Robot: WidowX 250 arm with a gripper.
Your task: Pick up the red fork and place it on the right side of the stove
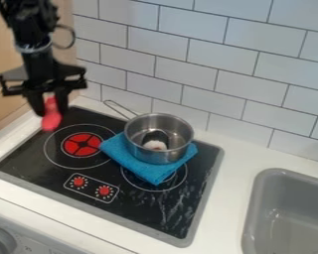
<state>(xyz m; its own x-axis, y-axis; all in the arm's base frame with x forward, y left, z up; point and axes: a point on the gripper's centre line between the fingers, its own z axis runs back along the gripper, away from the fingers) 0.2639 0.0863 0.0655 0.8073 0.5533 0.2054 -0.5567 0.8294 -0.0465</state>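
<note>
Claw (50,106) gripping the red fork (50,118) at the upper left of the camera view, near the left rear corner of the black stove (26,161).

Detail: The fork is pinched between the two fingers and hangs lengthwise, its lower end projecting beneath them; its tines cannot be made out. On the stove, a metal pot (145,152) rests on a folded blue cloth (136,166), its handle directed toward the upper left; inside lies a dark and white object (155,142). The cloth partly covers the right burner ring (174,182). To the left of the cloth is the red-centred burner (82,144), with two red dials (91,187) nearer the front edge. The stove is set into a white table (222,203), between the wooden panel (6,82) and the grey sink (257,191); white tiles (188,49) line the wall behind.
</note>
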